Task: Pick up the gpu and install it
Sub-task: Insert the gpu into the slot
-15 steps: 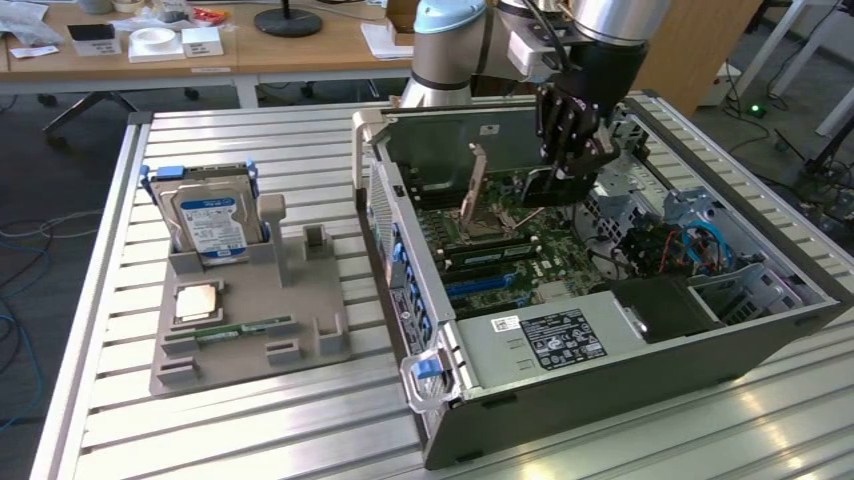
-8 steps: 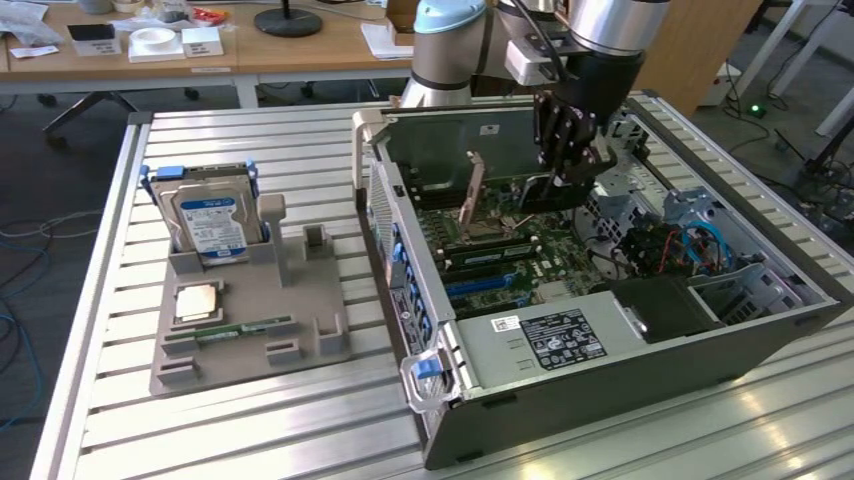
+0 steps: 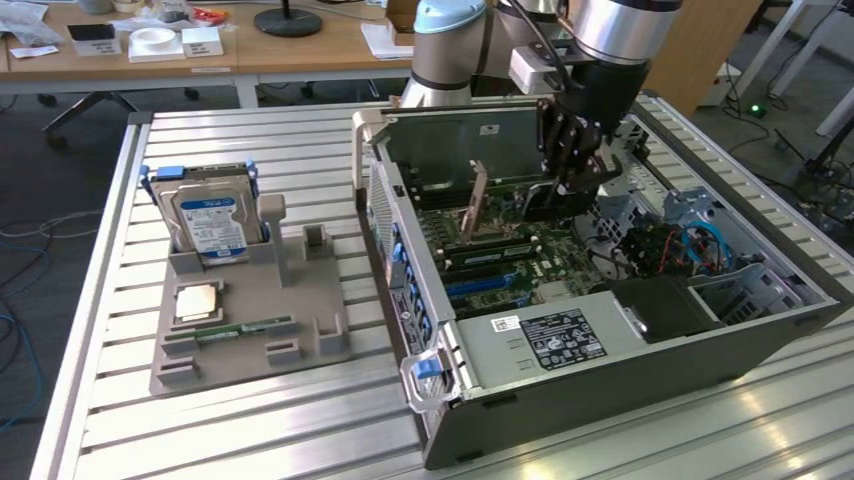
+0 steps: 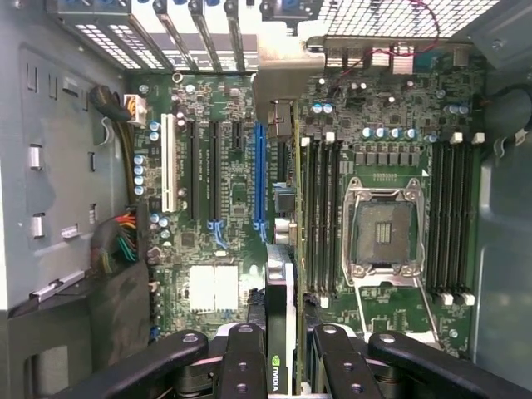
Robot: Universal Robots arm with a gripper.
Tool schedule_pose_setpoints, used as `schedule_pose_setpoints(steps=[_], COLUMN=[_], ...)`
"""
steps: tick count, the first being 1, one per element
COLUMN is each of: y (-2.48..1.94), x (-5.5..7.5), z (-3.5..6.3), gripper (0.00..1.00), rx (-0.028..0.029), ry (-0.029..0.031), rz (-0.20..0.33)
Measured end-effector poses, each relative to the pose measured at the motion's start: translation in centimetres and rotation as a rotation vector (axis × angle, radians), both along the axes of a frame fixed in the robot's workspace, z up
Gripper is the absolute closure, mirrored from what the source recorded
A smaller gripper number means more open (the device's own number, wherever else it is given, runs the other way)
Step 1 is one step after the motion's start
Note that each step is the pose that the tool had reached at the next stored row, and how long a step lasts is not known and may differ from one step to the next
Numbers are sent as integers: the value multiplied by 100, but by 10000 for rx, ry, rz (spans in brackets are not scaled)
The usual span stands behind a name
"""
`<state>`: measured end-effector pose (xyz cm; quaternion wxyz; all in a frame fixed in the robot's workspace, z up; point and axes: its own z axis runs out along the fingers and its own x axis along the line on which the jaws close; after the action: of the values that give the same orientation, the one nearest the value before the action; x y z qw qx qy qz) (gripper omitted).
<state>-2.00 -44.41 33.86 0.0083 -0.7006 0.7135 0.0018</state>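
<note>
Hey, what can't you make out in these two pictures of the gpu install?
Exterior view: whether the gpu touches the motherboard; the gripper covers part of it.
Wrist view: the gpu's faces; it stands edge-on between the fingers.
Exterior view: the label, print too small.

Silver-and-pale-blue arm [image 3: 614, 30] with black linkage jaws bearing round screws.

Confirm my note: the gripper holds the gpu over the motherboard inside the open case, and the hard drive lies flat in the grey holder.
Not quite. The exterior view shows the hard drive standing upright in the grey holder. The gripper does hold the gpu over the motherboard inside the open case.
</note>
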Motion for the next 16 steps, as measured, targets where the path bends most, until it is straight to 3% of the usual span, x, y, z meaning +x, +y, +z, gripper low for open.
schedule_pose_setpoints(steps=[16], y=[-51], x=[-30], z=[-182], gripper=[73], rx=[-1], ry=[0], rz=[53])
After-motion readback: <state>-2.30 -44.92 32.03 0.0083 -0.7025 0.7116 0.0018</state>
